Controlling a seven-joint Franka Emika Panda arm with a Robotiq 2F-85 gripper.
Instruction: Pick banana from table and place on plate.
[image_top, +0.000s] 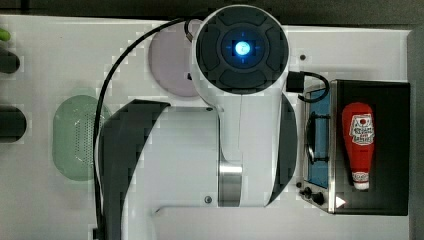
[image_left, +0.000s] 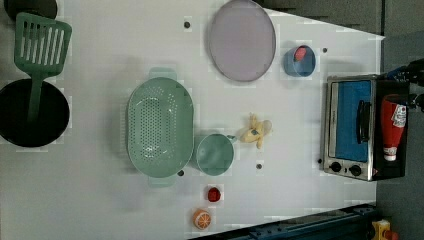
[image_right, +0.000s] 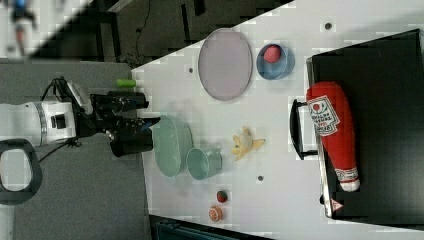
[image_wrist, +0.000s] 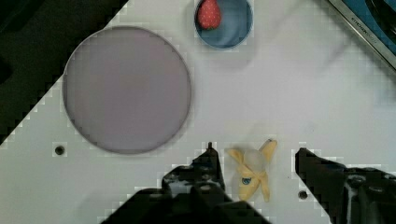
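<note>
The banana (image_wrist: 252, 173), yellow and half peeled, lies on the white table (image_wrist: 299, 93), and in the wrist view it sits between my two fingers. My gripper (image_wrist: 256, 150) is open, hangs above the banana and holds nothing. The same banana (image_left: 256, 131) shows near the middle of the left view and also in the right view (image_right: 246, 142). The pale lilac plate (image_wrist: 127, 88) lies flat and bare a short way from the banana, with nothing on it. I see the plate (image_left: 242, 40) at the left view's top, and my arm covers part of the plate (image_top: 167, 60) in the top view.
A blue bowl (image_left: 300, 61) with a red strawberry sits beside the plate. A green perforated basket (image_left: 160, 127) and a teal cup (image_left: 215, 154) stand close to the banana. A toaster oven (image_left: 350, 127) carries a ketchup bottle (image_left: 393, 127). A small red fruit (image_left: 214, 194) and an orange half (image_left: 202, 218) lie nearby.
</note>
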